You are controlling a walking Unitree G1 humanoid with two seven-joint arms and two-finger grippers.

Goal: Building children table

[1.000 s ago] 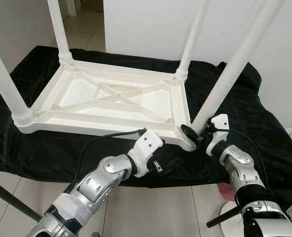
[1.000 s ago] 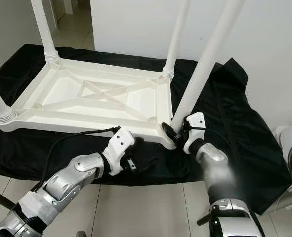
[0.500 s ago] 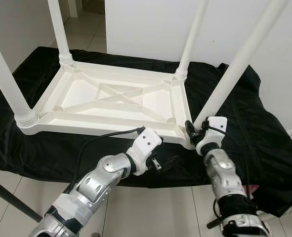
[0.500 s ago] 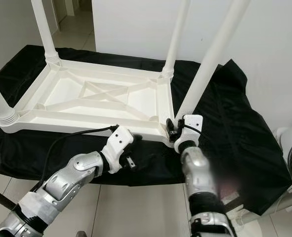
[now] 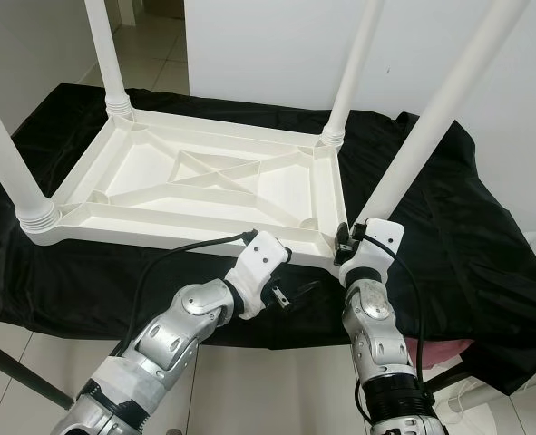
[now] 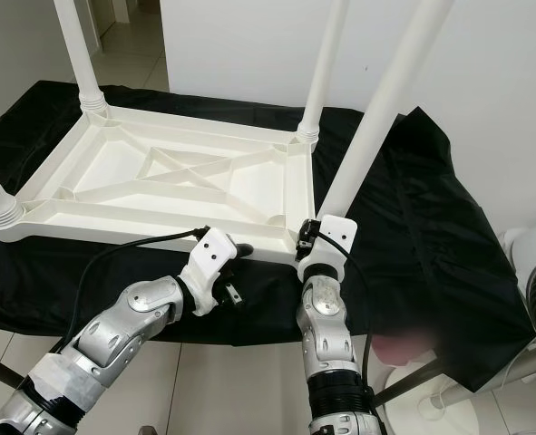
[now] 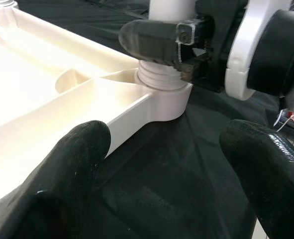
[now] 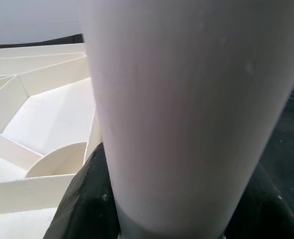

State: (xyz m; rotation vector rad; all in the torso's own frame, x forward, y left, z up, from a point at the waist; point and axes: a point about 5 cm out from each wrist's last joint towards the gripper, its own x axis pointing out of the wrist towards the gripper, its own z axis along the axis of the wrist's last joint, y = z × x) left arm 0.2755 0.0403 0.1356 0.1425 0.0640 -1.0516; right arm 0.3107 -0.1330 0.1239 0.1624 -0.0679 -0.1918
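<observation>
- Eye views: an upturned white table [image 5: 204,181] is seen on black cloth [image 5: 449,227]; right gripper [image 5: 347,241] is clasped around the near-right leg [image 5: 422,136].
- Left wrist view: left gripper [image 7: 161,164] is spread apart, empty, beside the table's edge.

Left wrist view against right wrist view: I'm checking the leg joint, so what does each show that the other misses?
The left wrist view alone shows the ribbed collar where the leg enters the corner socket, the right hand clamped on the leg above it, and the left hand open over the black cloth. The right wrist view alone shows the smooth leg shaft up close. Both show the white tabletop underside.
</observation>
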